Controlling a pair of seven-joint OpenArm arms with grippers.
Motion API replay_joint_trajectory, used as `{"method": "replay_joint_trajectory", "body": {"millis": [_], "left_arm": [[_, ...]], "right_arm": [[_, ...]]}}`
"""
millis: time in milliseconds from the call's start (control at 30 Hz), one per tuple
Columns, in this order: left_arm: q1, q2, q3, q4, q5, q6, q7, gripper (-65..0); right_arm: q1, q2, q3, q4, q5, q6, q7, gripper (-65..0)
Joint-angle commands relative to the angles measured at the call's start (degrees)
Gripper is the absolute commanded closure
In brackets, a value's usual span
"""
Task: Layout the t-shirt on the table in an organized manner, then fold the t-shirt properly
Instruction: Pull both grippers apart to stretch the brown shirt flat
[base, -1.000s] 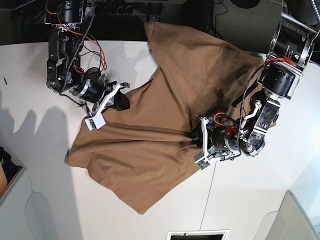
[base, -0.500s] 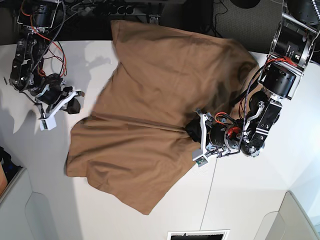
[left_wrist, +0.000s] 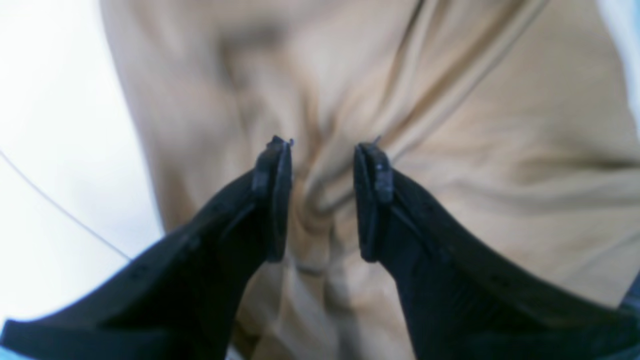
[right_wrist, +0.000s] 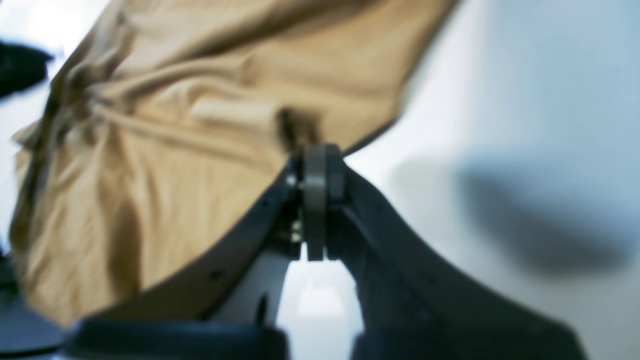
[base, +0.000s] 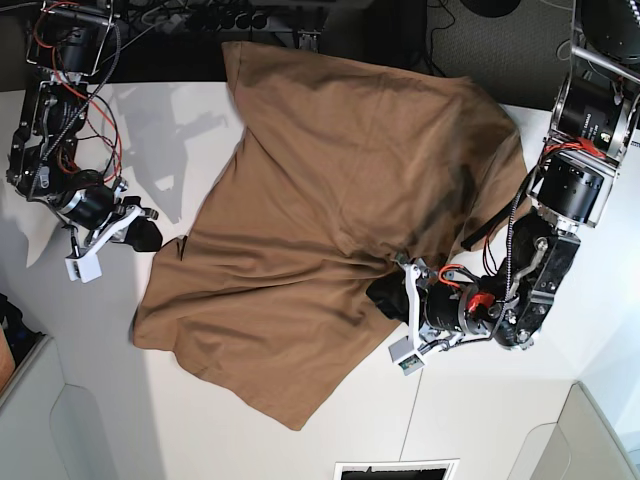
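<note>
— Tan-brown soft cloth, short-sleeved t-shirt: where on the large matte white table?

— Spread across the middle of that table, wrinkled, bottom corner pointing at the near edge, top hem hanging past the far edge by the dark clutter.

— And the black left gripper?

— Low at the shirt's right-hand edge in the base view. Fingers parted a moderate way, a bunched ridge of cloth lying between them; cannot tell whether touching the pads. Thin dark seam line running over the white beside it.

— Right gripper?

— Off the cloth, just past the shirt's left edge in the base view, over bare white. Fingertips pressed together with nothing between. Shirt edge lying just beyond the tips in the wrist view.
</note>
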Motion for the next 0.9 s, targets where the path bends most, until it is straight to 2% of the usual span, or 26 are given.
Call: {"method": "replay_joint_trajectory", "body": {"millis": [0, 100, 167, 367, 500, 667, 767, 867], "left_arm": [[-1.88, -1.36, -0.39, 1.40, -0.92, -0.71, -0.61, -24.0], [-2.05, -2.25, -0.39, 2.82, -1.11, -0.71, -0.87, -24.0], [-2.10, -1.84, -0.39, 2.91, -1.01, -0.71, -1.95, -24.0], [-2.21, 3.54, -0.39, 1.40, 8.48, -0.71, -3.89, -24.0], [-2.21, 6.97, -0.39, -2.47, 12.87, -0.71, -6.58, -24.0], [-2.32, 9.31, -0.39, -9.18, 18.43, -0.46, -11.02, -24.0], [-2.32, 9.18, -0.39, -12.76, 21.24, 0.02, -12.31, -23.8], [-2.36, 7.74, -0.39, -14.64, 25.09, 0.33, -12.31, -23.9]], "right_arm": [[0.76, -0.46, 0.22, 0.94, 2.56, 1.03, -0.07, 0.0], [0.17, -3.41, -0.13, 0.96, 5.99, 2.21, -3.26, 0.0], [-0.33, -4.98, -1.55, 1.11, 6.64, 2.40, -3.50, 0.0], [-0.59, -8.61, -11.28, 2.71, 5.49, 2.36, -4.50, 0.0], [-0.59, -10.47, -18.80, 4.37, 2.27, 2.34, -4.85, 0.0], [-1.11, -11.21, -27.76, 4.39, -4.72, 1.88, -5.03, 0.0], [-1.62, -11.21, -32.02, 4.39, -8.52, 1.25, -6.36, 0.0], [-2.32, -11.15, -33.31, 4.39, -10.19, 1.22, -8.68, 0.0]]}}
